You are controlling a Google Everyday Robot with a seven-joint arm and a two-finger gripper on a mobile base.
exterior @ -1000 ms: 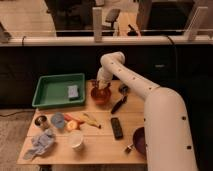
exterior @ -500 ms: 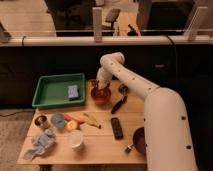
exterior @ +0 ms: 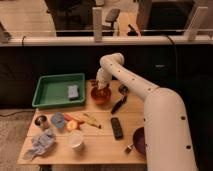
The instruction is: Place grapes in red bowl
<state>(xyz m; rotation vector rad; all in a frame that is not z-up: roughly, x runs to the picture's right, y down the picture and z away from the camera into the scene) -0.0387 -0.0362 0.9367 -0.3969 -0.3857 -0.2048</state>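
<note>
1. Nothing has shifted since a second ago: the arm holds the same pose, bent down from its white elbow to the back of the table, and everything on the wood lies where it lay.
2. The gripper hangs right over the red bowl, down at its rim, covering the bowl's middle.
3. Clenched or released? Cannot tell; the tool is a dark shape against the bowl.
4. The grapes cannot be picked out on their own. No dark clump shows elsewhere on the table, and the spot under the gripper is hidden.
5. Left of the bowl sits the green tray, with a grey-blue sponge inside it at its right end.
6. Just right of the bowl, a long dark tool lies slantwise.
7. Nearer the front: a black remote, a banana, a white cup, a can and a crumpled cloth.
8. The purple bowl sits at the front right, partly behind the robot's white body.
</note>
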